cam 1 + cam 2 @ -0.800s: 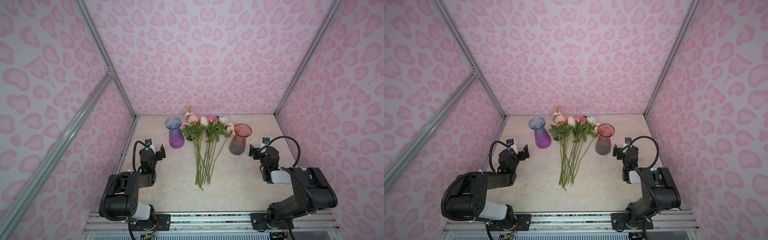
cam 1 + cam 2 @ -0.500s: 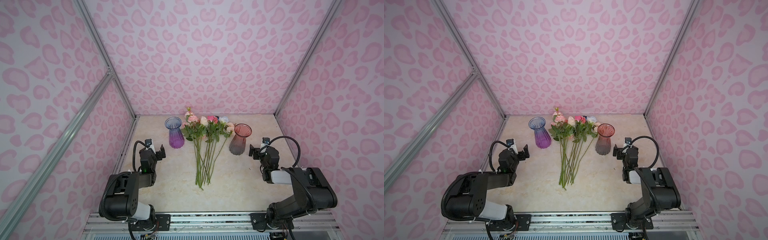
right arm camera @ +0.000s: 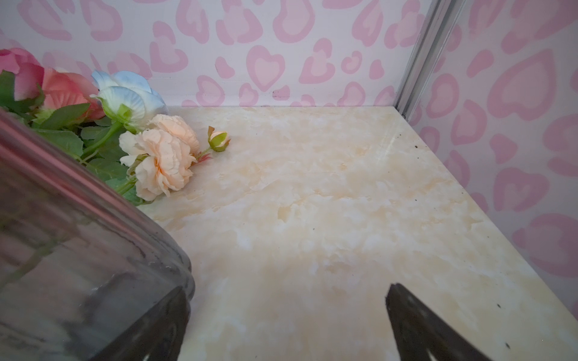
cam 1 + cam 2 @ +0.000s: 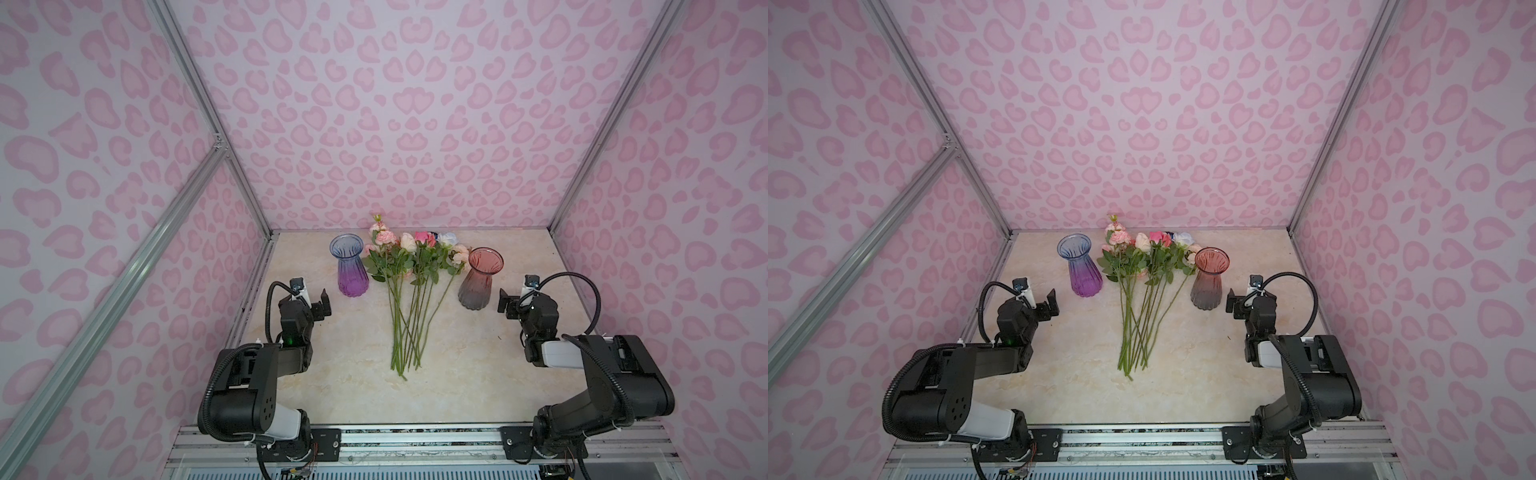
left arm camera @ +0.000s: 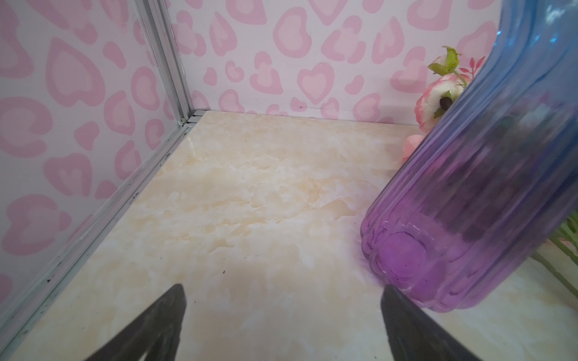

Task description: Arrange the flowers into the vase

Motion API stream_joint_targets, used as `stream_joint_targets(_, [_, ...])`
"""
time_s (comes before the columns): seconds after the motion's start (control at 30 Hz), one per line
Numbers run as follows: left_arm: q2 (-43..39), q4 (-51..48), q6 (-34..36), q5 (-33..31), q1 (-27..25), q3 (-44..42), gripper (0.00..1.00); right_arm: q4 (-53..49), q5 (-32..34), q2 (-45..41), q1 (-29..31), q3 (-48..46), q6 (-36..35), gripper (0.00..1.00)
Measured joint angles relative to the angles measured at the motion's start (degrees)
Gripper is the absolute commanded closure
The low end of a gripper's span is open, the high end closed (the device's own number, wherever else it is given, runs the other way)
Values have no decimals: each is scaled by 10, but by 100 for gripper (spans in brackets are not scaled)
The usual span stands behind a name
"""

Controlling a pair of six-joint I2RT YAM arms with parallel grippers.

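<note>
1. Tabletop (image 4: 478, 374): cream marble pattern, walled in pink heart print. Everything you work with stands or lies on it.

2. The flowers (image 4: 390, 266): one loose bunch lying flat at mid-table, seen in both top views (image 4: 1133, 262). The heads and leaves point to the back wall. The bare stems fan toward the near edge. None is in a vase.

3. Purple-blue vase (image 4: 352, 270): upright, just left of the flower heads.

4. Red-grey vase (image 4: 478, 284): upright, just right of the flower heads.

5. Left gripper (image 4: 316, 305): your left jaws are spread wide with nothing between them. It sits low, near the purple-blue vase's base (image 5: 438, 250) and on that vase's left. The flowers lie well apart from it, beyond that vase.

6. Right gripper (image 4: 509, 305): your right jaws are likewise spread wide and empty (image 3: 287, 289). It sits just right of the red-grey vase's base (image 3: 78, 265). The flowers lie beyond that vase. The peach heads (image 3: 162, 162) are the nearest to it.
</note>
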Motion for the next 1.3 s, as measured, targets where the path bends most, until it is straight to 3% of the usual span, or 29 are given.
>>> stream_joint_targets(0.97, [0, 0, 0, 0, 0, 0, 2, -2, 13, 0, 0, 1, 3, 0])
stream_joint_targets(1.1, [-2, -1, 0, 0, 0, -1, 2, -6, 38, -9, 0, 1, 14, 0])
stream_joint_targets(1.3, [-54, -88, -5, -11, 0, 54, 2, -19, 86, -28, 0, 1, 33, 0])
